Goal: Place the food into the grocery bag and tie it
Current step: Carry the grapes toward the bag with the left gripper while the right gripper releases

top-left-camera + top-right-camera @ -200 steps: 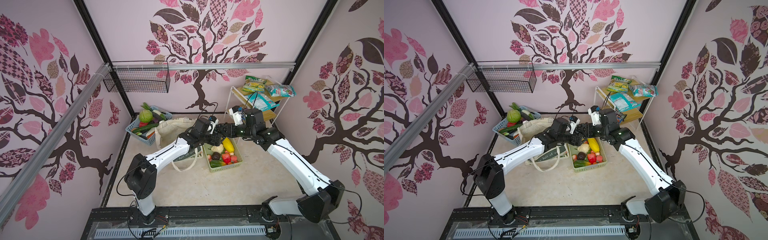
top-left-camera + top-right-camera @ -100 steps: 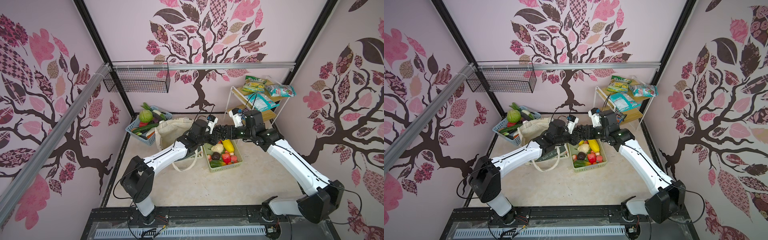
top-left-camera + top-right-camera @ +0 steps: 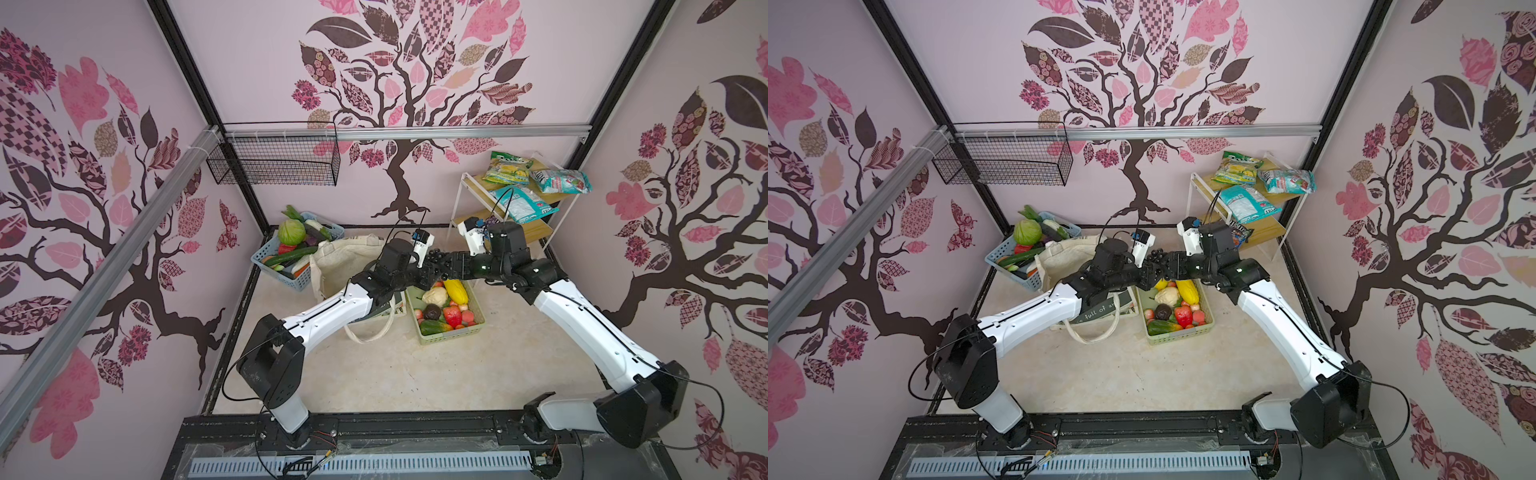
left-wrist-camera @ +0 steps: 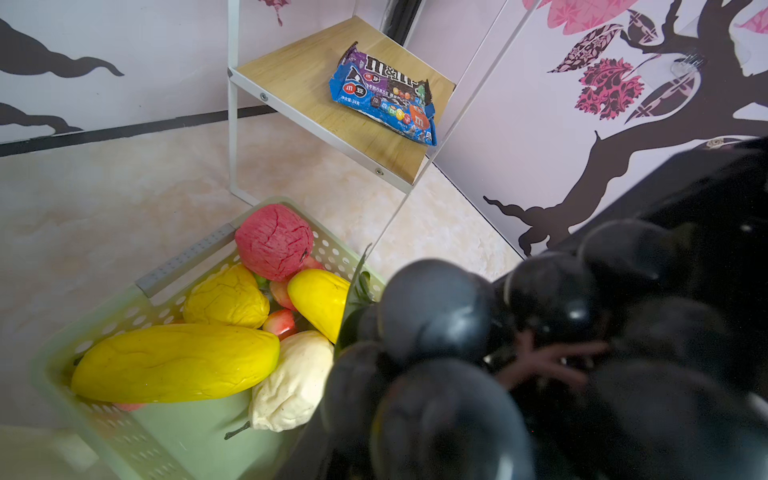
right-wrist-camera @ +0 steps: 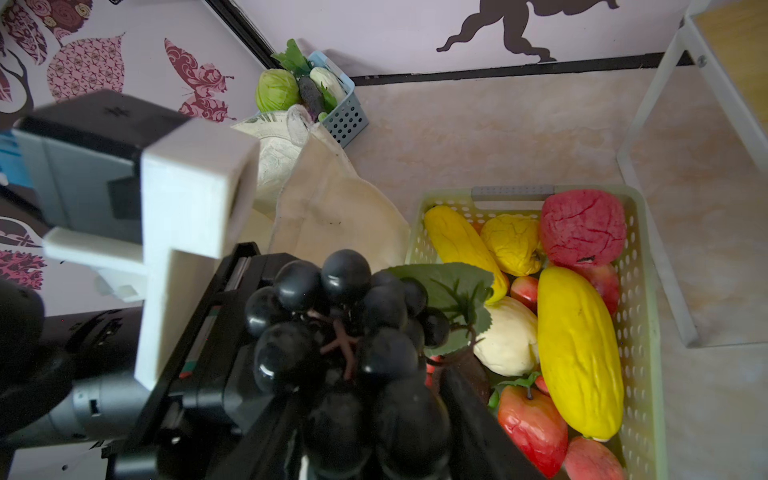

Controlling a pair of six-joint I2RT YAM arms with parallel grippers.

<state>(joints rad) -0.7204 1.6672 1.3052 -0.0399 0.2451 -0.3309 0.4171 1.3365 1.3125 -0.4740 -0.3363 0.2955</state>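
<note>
Left claw [image 3: 431, 272] clamps grape bunch [image 5: 332, 324] lying lengthwise toward right claw [image 3: 448, 266], grip unclear

Pink walls [image 3: 540, 83], tree decals [image 3: 399, 83]; beige marbled floor [image 3: 415, 374]; white-framed wooden shelf [image 4: 307, 83]; wire basket [image 3: 274, 166].

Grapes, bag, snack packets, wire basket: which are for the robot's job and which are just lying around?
For the job: grape bunch, grocery bag, cabbage, yellow fruit.
Just lying about: snack packets, candy packet, wire basket.
</note>
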